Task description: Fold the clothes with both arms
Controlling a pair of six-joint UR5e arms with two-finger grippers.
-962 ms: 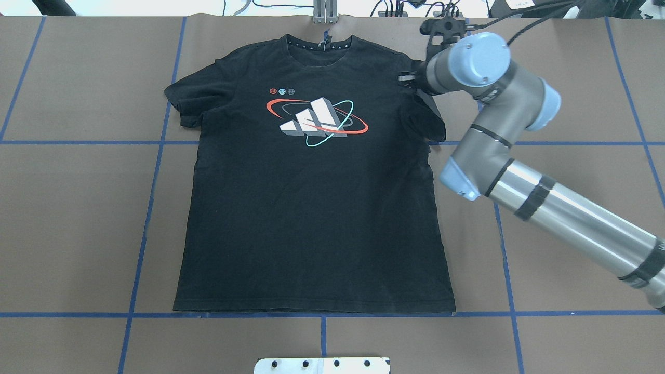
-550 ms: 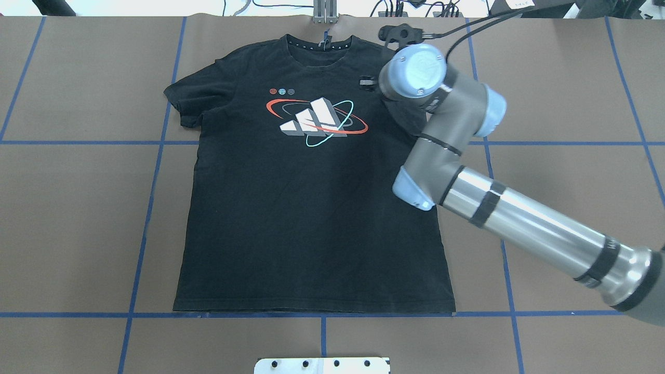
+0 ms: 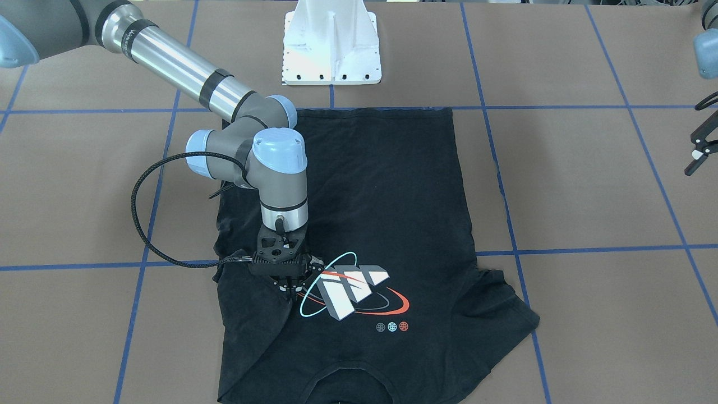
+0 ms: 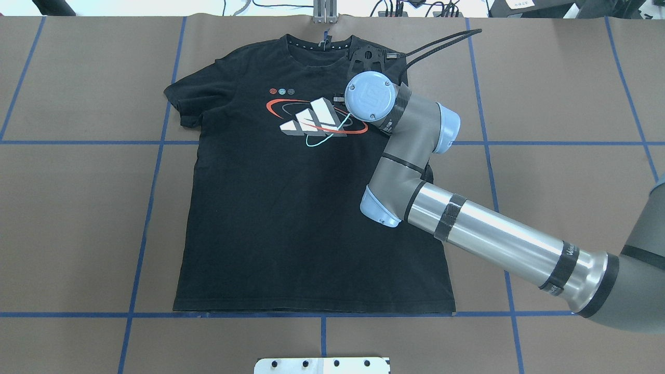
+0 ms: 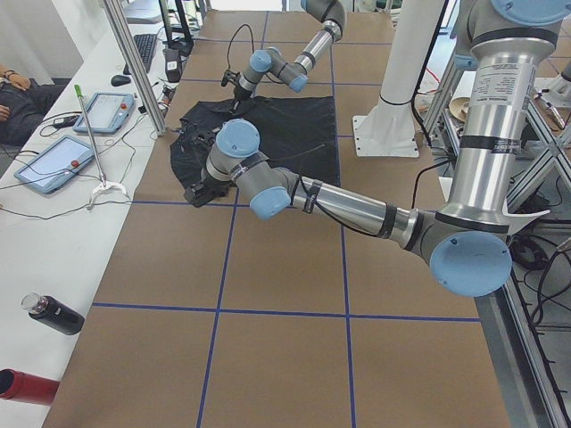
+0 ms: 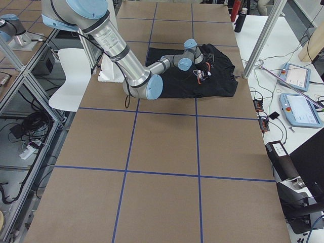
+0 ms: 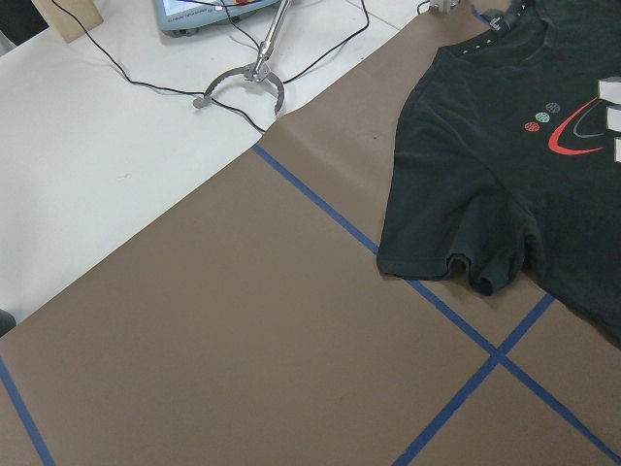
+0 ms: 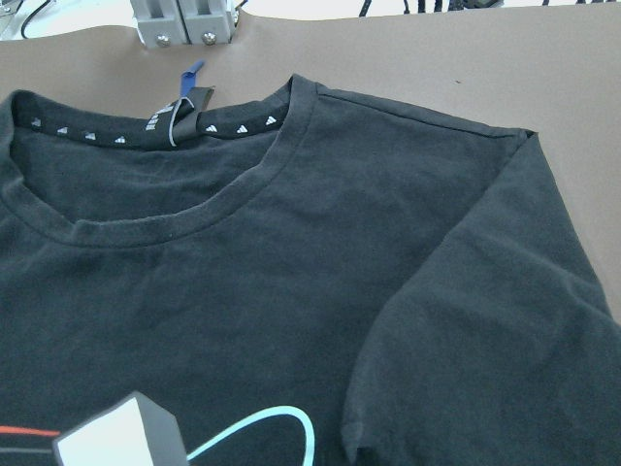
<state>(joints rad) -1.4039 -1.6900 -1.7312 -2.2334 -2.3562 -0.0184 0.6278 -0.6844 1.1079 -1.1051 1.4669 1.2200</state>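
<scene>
The black T-shirt [image 4: 291, 218] lies flat, logo [image 4: 311, 122] up, collar at the far edge. My right gripper [image 3: 289, 293] is shut on the shirt's right sleeve and holds it low over the chest, right beside the logo [image 3: 350, 289]. The sleeve is drawn inward into a fold [image 3: 247, 280]. In the overhead view the right wrist [image 4: 370, 93] hides the fingers. My left gripper [image 3: 697, 152] hangs open and empty above bare table, well off the shirt's other sleeve [image 7: 456, 252]. It also shows in the exterior left view [image 5: 196, 193].
The white pedestal base [image 3: 332, 45] stands at the hem side of the shirt. A metal post [image 4: 324, 13] stands just beyond the collar. Tablets and cables [image 5: 107, 111] lie on the white bench past the far edge. Bottles [image 5: 53, 314] stand at the table's left end.
My right arm has swung left from the shirt's right edge to beside the logo, carrying the sleeve inward over the chest. The rest of the shirt has not moved.
</scene>
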